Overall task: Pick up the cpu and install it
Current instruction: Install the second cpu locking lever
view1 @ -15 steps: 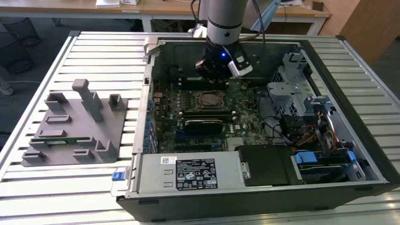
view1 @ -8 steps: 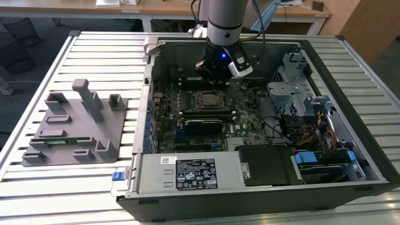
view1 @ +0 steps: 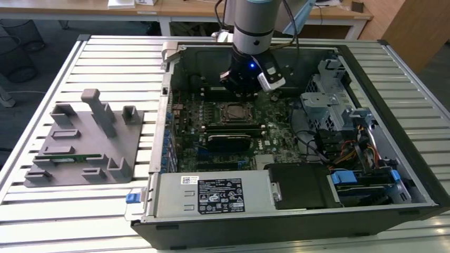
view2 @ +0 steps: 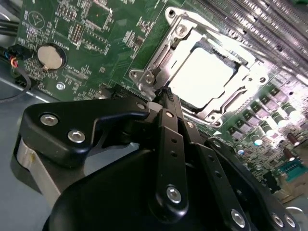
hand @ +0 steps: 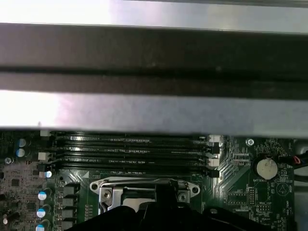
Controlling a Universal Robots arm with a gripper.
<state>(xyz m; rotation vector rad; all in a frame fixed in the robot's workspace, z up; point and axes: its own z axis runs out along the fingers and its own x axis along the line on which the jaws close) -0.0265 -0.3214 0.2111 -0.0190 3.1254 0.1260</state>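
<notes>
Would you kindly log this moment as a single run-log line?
gripper: shut, above socket edge | cpu: seated in socket | memory stick: on grey tray

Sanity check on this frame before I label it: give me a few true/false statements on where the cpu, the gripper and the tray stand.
1. The cpu lies in the motherboard socket. True.
2. The gripper hangs over the grey tray. False: it is inside the open computer case, just above the socket.
3. A green memory stick lies on the grey tray. True.
4. The grey tray sits inside the case. False: it rests on the slatted table, outside the case, toward the exterior view's left.
5. A round coin battery sits on the motherboard. True.
</notes>
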